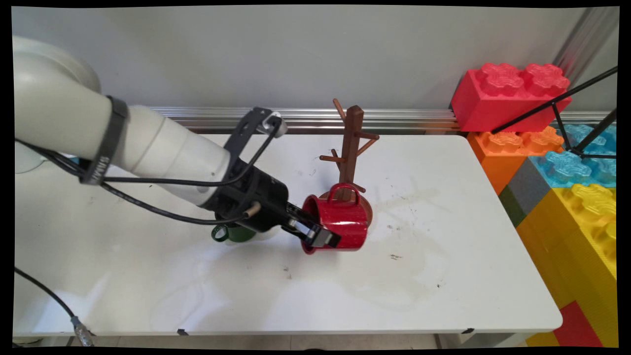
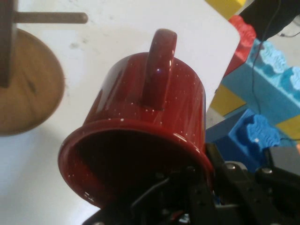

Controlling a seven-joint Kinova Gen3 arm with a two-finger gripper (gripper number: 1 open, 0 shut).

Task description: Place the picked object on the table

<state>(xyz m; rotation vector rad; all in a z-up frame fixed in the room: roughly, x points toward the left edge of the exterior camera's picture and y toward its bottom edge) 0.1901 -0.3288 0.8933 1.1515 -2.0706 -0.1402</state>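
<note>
The gripper (image 1: 315, 235) holds a red enamel mug (image 1: 340, 224) by its rim, fingers clamped on the wall, the mug tipped on its side with its handle up, just in front of the wooden mug tree (image 1: 351, 148) at mid-counter (image 1: 443, 276). A green mug (image 1: 231, 232) sits mostly hidden behind the wrist, left of the red one. Big toy bricks (image 1: 552, 148) stack at the right edge.
</note>
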